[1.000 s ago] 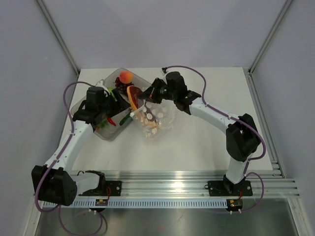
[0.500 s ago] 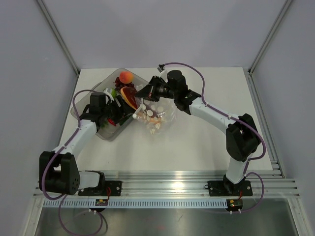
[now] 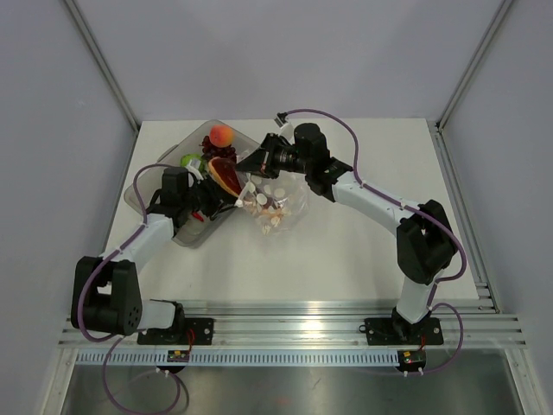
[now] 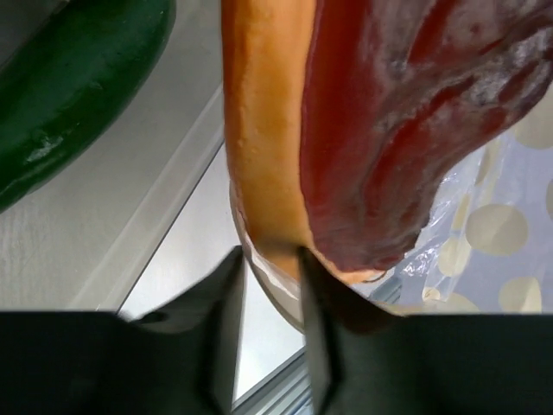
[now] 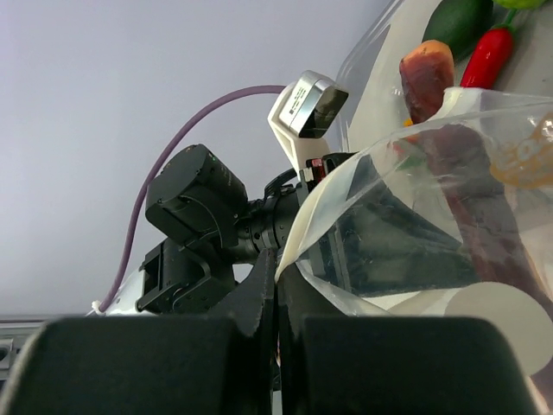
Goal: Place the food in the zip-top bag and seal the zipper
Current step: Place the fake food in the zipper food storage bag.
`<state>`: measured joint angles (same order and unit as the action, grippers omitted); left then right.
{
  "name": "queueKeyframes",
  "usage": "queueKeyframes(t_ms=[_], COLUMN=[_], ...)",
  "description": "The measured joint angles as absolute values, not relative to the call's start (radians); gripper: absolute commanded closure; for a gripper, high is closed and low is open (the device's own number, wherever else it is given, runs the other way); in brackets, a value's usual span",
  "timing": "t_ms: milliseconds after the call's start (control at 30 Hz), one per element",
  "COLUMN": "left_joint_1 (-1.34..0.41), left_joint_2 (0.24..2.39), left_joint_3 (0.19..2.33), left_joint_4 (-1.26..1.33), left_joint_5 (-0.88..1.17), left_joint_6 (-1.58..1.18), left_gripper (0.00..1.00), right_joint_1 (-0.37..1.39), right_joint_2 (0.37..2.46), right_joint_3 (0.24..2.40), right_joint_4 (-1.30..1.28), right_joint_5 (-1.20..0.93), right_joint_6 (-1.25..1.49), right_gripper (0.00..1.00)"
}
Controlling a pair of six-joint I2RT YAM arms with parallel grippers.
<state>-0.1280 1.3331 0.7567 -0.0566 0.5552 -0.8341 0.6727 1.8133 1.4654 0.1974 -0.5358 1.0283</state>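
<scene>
The left pincer [image 4: 270, 281] is closing at the bag's mouth edge, by the lower end of the red steak with an orange fat rim. The steak leans over the edge of the clear tray [image 3: 138, 187] that faces the zip-top bag [image 3: 278, 204], a spotted pouch lying on the counter [image 3: 363, 259] just beside the tray. The right pincer [image 5: 276, 278] is closed on the bag's upper mouth edge and holds it raised next to the tray. In the tray, the peach [image 3: 221, 134] sits at the far end, the lime [image 3: 190, 160] nearer the middle and the cucumber [image 4: 78, 95] close beside the steak.
</scene>
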Motion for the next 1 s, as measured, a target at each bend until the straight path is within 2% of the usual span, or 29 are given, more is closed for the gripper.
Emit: queueKeyframes(t_ms=[67,300,533,833,1000], left_joint_1=[-0.128,-0.124,-0.12,-0.12,-0.12], left_joint_2=[1.332,1.296,1.187,1.054,1.047], left_joint_3=[0.756,0.789,0.921,0.987,0.986], left_joint_4=[-0.057,-0.138,-0.241,-0.255,-0.244], left_joint_5=[0.553,0.499,0.467,0.548,0.596], left_joint_6=[-0.838,-0.793,-0.688,-0.59,-0.584], left_gripper=[1.0,1.0,1.0,1.0,1.0], right_joint_1=[0.673,0.673,0.667,0.594,0.594], right_joint_2=[1.814,1.814,1.813,1.803,1.705], right_joint_3=[1.465,1.467,1.498,1.562,1.541], right_joint_4=[0.198,0.165,0.031,-0.12,-0.152], right_joint_5=[-0.542,-0.569,-0.556,-0.512,-0.476], right_joint_6=[1.028,0.971,0.858,0.755,0.696], right_gripper=[1.0,1.0,1.0,1.0,1.0])
